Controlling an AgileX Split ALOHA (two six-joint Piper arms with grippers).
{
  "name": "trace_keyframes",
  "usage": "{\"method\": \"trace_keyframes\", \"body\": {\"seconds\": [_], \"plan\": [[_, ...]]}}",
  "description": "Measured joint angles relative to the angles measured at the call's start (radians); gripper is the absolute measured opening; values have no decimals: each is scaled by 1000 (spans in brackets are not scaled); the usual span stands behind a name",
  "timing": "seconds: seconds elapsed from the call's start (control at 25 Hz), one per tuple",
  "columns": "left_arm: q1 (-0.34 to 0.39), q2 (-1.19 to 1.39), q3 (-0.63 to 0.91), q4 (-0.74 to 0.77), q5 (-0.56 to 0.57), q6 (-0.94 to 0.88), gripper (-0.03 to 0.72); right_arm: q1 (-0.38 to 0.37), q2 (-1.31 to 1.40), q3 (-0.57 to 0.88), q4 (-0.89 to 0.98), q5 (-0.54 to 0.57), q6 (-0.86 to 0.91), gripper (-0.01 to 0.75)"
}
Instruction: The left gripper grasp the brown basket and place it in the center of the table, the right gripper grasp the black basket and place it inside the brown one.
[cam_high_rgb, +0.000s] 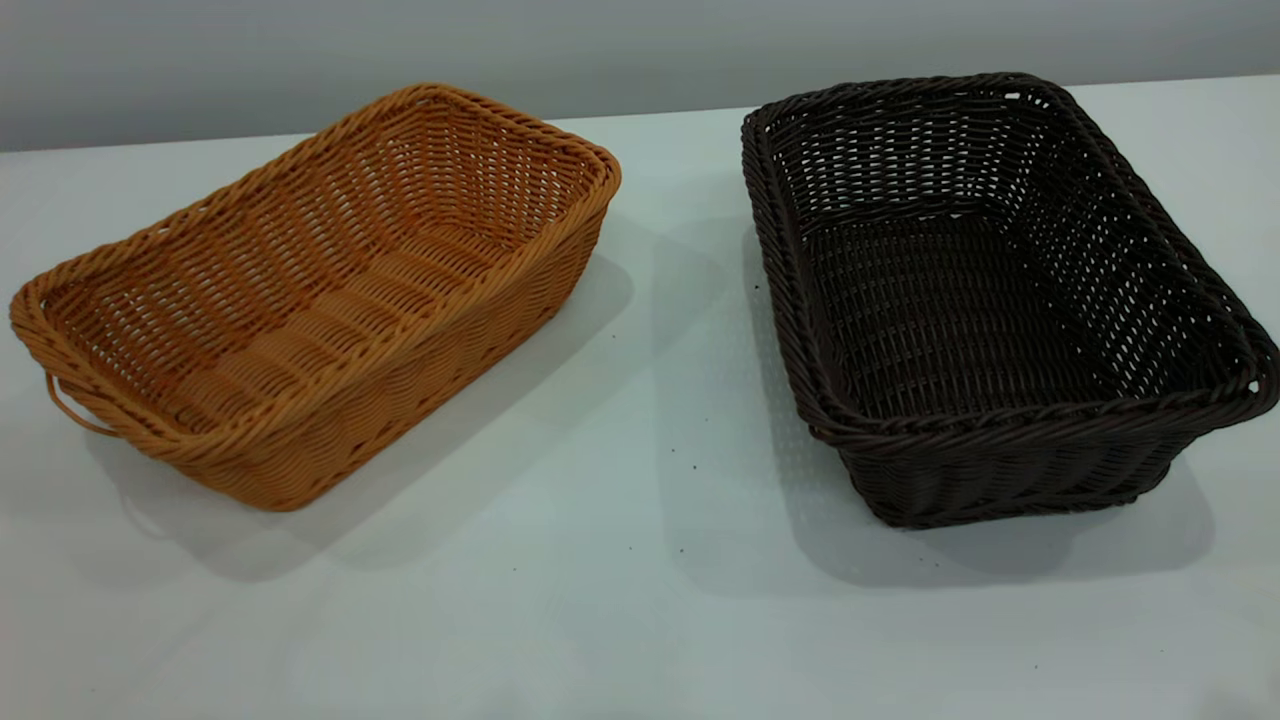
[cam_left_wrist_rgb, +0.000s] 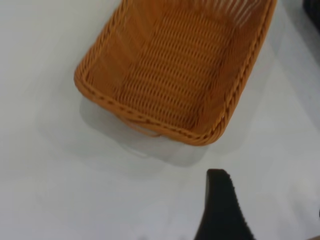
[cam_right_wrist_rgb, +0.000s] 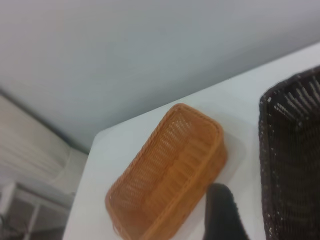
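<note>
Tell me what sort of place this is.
Probably a lab or test bench rather than a home: a bare white table against a plain grey wall, holding only a brown basket and a black basket, both empty, set side by side and apart.

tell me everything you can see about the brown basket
The brown basket is a light orange-tan rectangular basket of woven wicker-like strands, with a braided rim and a small loop at its near end. It is empty and stands upright on the white table, on the left, angled with one short end toward the camera. The black basket stands apart to its right. Nothing touches it but the table; no gripper holds it.
</note>
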Motion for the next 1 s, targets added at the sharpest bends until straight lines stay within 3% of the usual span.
{"method": "trace_keyframes", "body": {"seconds": [0.36, 0.6, 1.0], "plan": [[0, 218, 0, 0, -103, 127, 397, 0, 161, 13, -10, -39, 53, 398], [-4, 374, 0, -23, -183, 127, 397, 0, 262, 21, -17, -59, -10, 397], [-125, 609, -5, -32, -358, 220, 397, 0, 403, 21, -17, -46, 35, 397]]}}
